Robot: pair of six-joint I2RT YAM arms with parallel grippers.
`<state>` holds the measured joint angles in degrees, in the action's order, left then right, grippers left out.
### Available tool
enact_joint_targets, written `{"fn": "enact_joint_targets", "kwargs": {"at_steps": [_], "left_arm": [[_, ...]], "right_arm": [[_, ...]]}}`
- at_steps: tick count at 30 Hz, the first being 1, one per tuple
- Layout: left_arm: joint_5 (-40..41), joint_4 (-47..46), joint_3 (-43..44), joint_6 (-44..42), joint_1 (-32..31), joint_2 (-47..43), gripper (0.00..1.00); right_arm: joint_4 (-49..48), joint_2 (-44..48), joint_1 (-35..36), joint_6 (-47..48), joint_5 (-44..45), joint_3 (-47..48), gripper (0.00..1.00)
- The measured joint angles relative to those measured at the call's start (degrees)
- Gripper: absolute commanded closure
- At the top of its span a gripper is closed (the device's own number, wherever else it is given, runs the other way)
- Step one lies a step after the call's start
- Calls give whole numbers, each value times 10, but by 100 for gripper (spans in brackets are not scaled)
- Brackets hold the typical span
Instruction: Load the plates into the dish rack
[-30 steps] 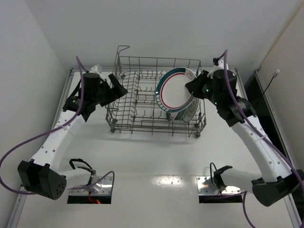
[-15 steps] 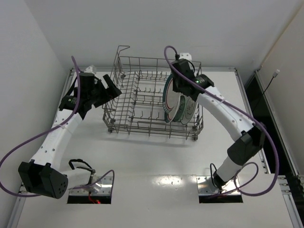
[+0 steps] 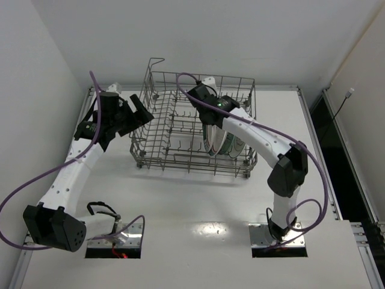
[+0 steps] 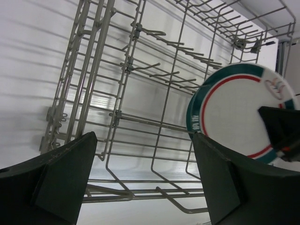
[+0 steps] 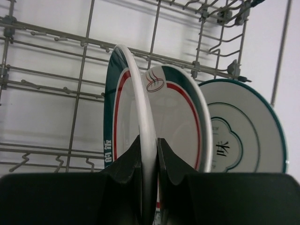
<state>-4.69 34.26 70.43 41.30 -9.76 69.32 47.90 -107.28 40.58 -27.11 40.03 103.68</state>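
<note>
The grey wire dish rack (image 3: pixel 198 75) stands at the back middle of the table. My right gripper (image 3: pixel 212 120) reaches over its right half. In the right wrist view it (image 5: pixel 149 154) is shut on the rim of a white plate with a green-and-red ring (image 5: pixel 133 89), held upright and edge-on among the prongs. Behind it stand a second green-and-red plate (image 5: pixel 185 117) and a white plate with a thin teal rim (image 5: pixel 243 136). My left gripper (image 3: pixel 141 111) is open and empty just outside the rack's left wall. Its view shows the rack (image 4: pixel 126 65) and the held plate (image 4: pixel 232 112). The teal plate is visible behind the held one.
White walls close in the table on the left, back and right. The rack's left and middle rows of prongs (image 3: pixel 174 120) hold nothing. Two dark openings (image 3: pixel 114 241) sit at the near table edge by the arm bases.
My right arm has swung left over the rack, carrying the green-and-red plate from the rack's right end to upright between the prongs. The left arm has barely moved.
</note>
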Motion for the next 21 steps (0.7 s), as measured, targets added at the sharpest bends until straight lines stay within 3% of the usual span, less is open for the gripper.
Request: {"fn": "enact_joint_targets", "kwargs": {"at_steps": [1,2,7,8,9,10,15,21], "left_arm": [[-1,-1,-1,2,0,-1,4],[-6,-6,-4,8,0,-3,0],[-14,-13,-13,20,0,-20,0],[-14,-12,-13,20,0,-22,0],[-13,-10,-13,20,0,-24,0],[-9,-8,-11,20,0,-26,0],[33,15,28,9,-3,-29,0],[104,35,116,-16,-8,-30,0]], "right_arm": [[6,-12,0,-3,-1,7,86],[10,-29,0,-9,-4,15,79],[30,-52,-2,-30,-13,28,57],[37,-51,-3,-33,-17,31,51],[40,-48,-3,-37,-18,31,36],[43,-43,-3,-43,-21,32,32],[51,43,-9,-57,-45,12,26],[28,275,-79,-68,-61,-61,32]]}}
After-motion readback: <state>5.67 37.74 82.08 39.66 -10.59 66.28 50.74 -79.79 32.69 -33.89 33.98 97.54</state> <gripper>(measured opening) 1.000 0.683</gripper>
